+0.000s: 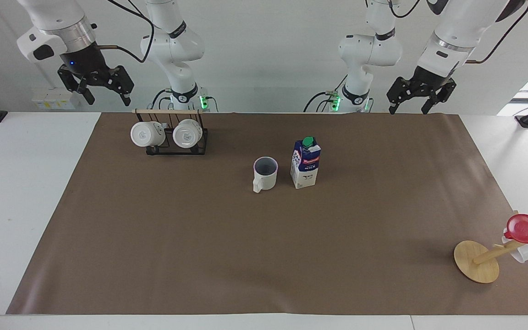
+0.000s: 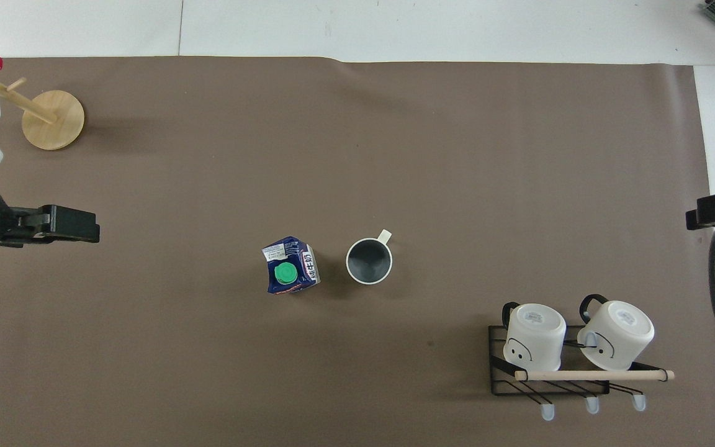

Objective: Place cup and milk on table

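Observation:
The cup [image 1: 264, 173], off-white with a grey-purple inside, stands upright on the brown sheet of the table [image 1: 264, 256], near its middle. The milk [image 1: 305, 164], a blue and white carton with a green cap, stands upright beside it, toward the left arm's end. They are a small gap apart. In the overhead view the cup [image 2: 368, 261] and the milk [image 2: 291, 273] stand free. My left gripper [image 1: 408, 109] is open and empty, raised over the sheet toward the left arm's end; it also shows in the overhead view [image 2: 66, 223]. My right gripper [image 1: 106, 97] is open and empty, raised over the sheet's edge at the right arm's end, waiting.
A black wire rack [image 1: 170, 147] holding two white mugs [image 1: 147, 134] with black handles stands near the robots toward the right arm's end. A tilted wooden mug tree [image 1: 476, 261] carrying a red cup [image 1: 527, 228] stands farthest from the robots at the left arm's end.

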`<state>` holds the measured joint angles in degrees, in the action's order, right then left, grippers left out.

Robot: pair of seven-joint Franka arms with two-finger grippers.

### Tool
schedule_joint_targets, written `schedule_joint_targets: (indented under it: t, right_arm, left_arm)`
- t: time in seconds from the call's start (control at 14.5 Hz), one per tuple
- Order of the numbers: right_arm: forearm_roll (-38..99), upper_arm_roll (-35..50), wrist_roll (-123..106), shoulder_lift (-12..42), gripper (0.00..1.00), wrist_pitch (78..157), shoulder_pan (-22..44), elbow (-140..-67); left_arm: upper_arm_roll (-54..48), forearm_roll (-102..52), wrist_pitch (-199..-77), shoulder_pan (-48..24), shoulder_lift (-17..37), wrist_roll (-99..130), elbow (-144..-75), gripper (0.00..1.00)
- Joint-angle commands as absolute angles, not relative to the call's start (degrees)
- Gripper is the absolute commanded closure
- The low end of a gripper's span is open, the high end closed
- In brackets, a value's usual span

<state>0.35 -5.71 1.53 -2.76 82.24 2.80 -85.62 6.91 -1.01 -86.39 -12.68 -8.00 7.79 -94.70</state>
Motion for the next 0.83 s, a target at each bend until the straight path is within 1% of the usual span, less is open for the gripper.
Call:
schedule_joint_targets:
  t: [0.0, 0.28, 0.76]
  right_arm:
    - [0.0, -5.63, 1.49, -3.69, 0.0, 83.5, 2.81, -86.92]
    - [0.0, -5.62, 1.49, -3.69, 0.0, 83.41, 2.72, -86.92]
    - [0.0, -5.62, 1.58, -3.69, 0.0, 83.41, 2.72, -86.92]
  left_arm:
    - [6.68, 0.26, -82.8, -11.34, -6.86, 5.01, -91.76, 0.0]
    - [6.77, 2.28, -80.95, -11.43, -6.77, 4.75, -90.97, 0.0]
    - [6.59, 1.23, -80.42, -11.6, -6.94, 1.49, -90.97, 0.0]
